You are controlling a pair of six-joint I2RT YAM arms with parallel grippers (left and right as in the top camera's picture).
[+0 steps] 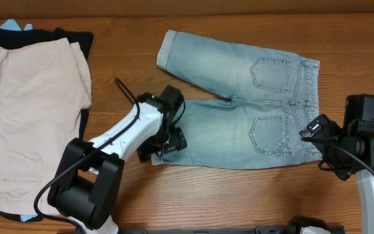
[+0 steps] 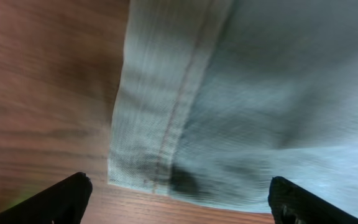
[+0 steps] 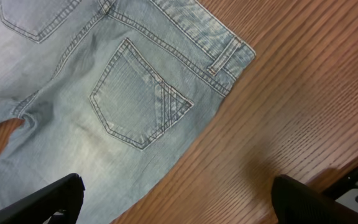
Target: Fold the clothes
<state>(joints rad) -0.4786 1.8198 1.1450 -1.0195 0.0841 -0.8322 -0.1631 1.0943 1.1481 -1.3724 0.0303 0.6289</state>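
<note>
The light-blue denim shorts [image 1: 245,104] lie flat on the wooden table, back pockets up, waistband to the right, cuffed legs to the left. My left gripper [image 1: 167,144] is open just above the near leg's cuffed hem corner [image 2: 160,155], one finger on each side of it. My right gripper [image 1: 317,140] is open and empty beside the near waistband corner [image 3: 229,56]; the near pocket [image 3: 142,93] shows in its view.
A large beige garment [image 1: 28,110] lies on a black garment [image 1: 70,36] at the far left. A thin black cable [image 1: 125,90] runs along my left arm. The table's front edge runs close below my arms.
</note>
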